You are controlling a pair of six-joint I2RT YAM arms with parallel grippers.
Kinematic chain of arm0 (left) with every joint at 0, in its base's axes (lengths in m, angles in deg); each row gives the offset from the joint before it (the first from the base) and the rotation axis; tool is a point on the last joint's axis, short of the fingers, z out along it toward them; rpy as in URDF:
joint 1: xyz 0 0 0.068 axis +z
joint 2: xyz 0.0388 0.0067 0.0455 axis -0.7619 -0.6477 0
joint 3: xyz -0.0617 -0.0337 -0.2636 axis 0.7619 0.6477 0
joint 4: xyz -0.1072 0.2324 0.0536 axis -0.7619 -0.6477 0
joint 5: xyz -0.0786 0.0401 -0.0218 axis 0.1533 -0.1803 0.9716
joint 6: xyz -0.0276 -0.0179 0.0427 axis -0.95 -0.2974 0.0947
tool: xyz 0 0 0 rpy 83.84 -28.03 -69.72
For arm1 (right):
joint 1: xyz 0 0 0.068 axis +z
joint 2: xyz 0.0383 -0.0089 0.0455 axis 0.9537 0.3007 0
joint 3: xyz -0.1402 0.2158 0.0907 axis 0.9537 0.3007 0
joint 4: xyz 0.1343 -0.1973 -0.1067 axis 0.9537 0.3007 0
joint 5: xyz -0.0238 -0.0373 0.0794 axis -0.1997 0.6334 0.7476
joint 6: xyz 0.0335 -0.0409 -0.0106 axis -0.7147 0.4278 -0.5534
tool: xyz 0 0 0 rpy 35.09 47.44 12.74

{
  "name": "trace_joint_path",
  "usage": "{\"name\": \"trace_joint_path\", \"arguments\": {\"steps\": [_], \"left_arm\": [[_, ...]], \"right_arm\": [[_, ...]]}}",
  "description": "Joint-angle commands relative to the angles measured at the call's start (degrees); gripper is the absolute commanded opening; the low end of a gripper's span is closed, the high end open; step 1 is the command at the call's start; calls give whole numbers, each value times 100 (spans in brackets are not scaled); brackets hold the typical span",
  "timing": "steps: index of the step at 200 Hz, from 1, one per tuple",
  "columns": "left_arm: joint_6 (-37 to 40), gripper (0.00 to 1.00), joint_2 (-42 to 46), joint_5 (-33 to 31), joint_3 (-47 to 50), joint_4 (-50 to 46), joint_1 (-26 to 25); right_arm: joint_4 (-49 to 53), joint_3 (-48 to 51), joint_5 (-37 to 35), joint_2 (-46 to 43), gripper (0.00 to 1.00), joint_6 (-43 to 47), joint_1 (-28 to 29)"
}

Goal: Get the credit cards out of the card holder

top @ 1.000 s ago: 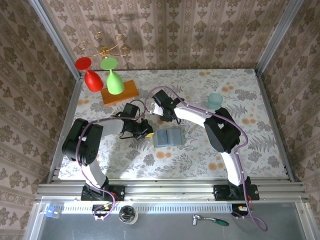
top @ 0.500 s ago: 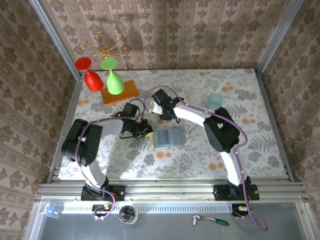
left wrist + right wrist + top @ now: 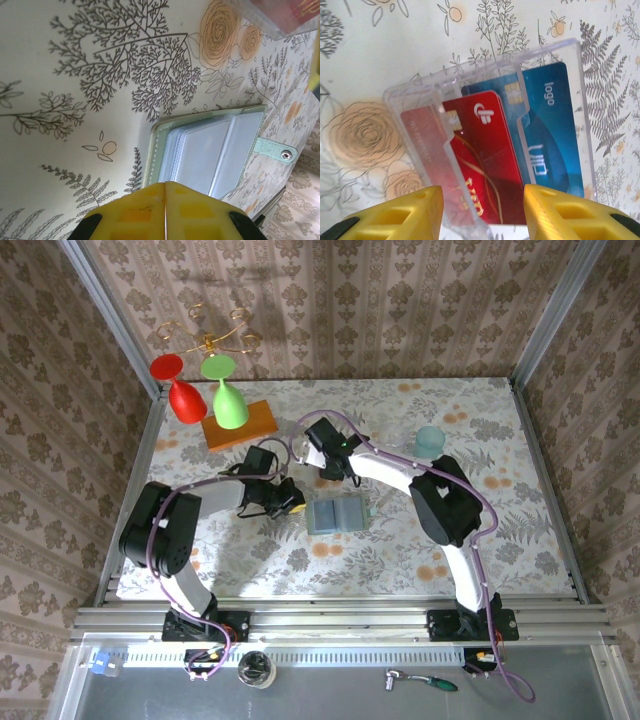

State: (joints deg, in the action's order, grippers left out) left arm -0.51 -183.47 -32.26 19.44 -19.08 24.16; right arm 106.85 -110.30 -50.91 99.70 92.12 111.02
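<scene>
Hardly anything's moved since a second ago. The right pincer (image 3: 482, 192) has crept a hair further from the card holder (image 3: 200, 150), that's it. Its jaws stand apart over a clear tray (image 3: 410, 95) — red card (image 3: 480, 150) between the fingers, blue card (image 3: 545, 130) just right of them, clear dividers in between. The left pincer (image 3: 165, 186) is squeezed closed, tips at the open holder's near edge, clear sleeves just ahead. Teal cup (image 3: 430, 440) and orange block (image 3: 240, 425) sit well beyond both.
</scene>
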Motion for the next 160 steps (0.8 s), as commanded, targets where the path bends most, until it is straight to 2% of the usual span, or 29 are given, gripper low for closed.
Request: {"name": "trace_joint_path", "arguments": {"steps": [1,48,98,129,160], "left_arm": [[-143,10,203,-155,145,182,-228],[-183,10,285,-336,185,228,-488],[-196,10,427,-592,292,136,-677],[-190,9,577,-847,391,4,-694],[-255,9,496,-842,461,133,-728]], "right_arm": [[67,206,374,-542,47,-649,65],[31,791,914,-1122,45,-2235,129],[-267,1628,2019,-1682,43,-4232,138],[-812,2241,2814,-1943,41,-5341,134],[-1560,2921,2934,-2169,38,-6448,132]]}}
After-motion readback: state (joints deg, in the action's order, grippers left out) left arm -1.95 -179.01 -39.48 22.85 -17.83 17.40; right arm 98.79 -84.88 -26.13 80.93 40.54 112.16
